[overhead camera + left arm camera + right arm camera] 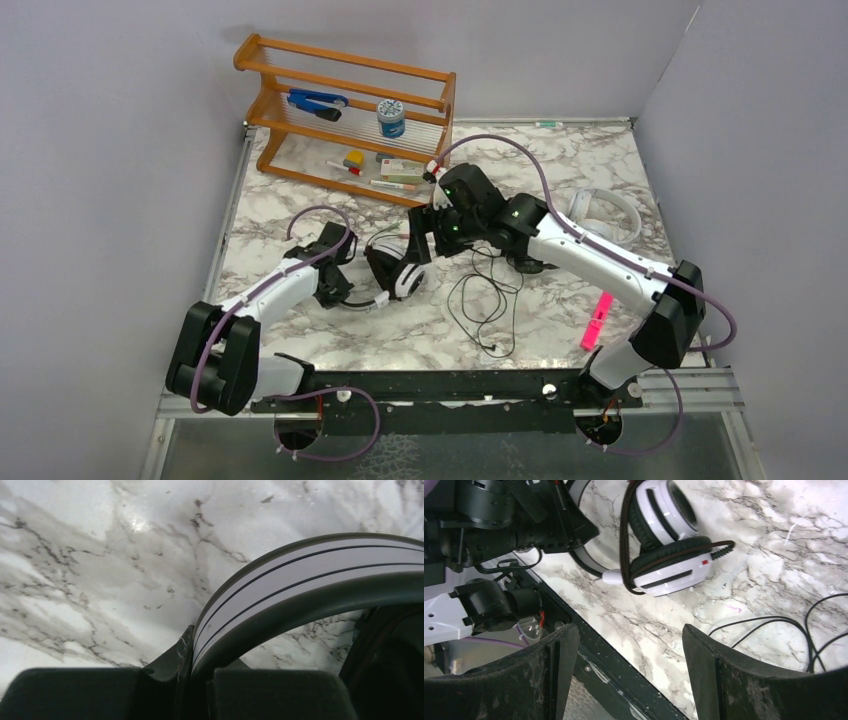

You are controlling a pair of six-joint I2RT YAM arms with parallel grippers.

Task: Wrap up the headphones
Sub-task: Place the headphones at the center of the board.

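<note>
Marble-pattern table top [300, 330], seen L to R.

L gripper [350, 295] sits low at near-left, just above the table. Its jaws are pinched narrow on the white-and-grey striped headband [320, 565] of the white headphones w/ black ear pads [400, 272]. In the L wrist view the band arcs up out of the slot between the 2 black fingers [75, 690].

Far-left: a wooden 2-shelf rack [345, 110]. A blue stapler [318, 103] and a blue jar [391, 118] with a whitish lid are on the upper shelf. Small items lie on the lower shelf, too small to name.

The held headphones are at table centre, just right of the L gripper. The 2 ear cups are close together, 1 resting on the marble. A dark cord [624, 530] runs round the cups at least once; exact no. of turns can't be told. The rest of the black cord [485, 300] lies in loose loops on the table, near-right of the cups.

R gripper [624, 680] hangs over the headphones' far-right side, pointing back toward the near edge. Jaws spread wide, nothing between them.

A dark object [530, 265] is partly hidden under the R arm; can't tell what it is.

Right side: a pink marker [597, 320] lies near the R arm base. All-white headphones [605, 215] lie farther back, apart from both grippers.
</note>
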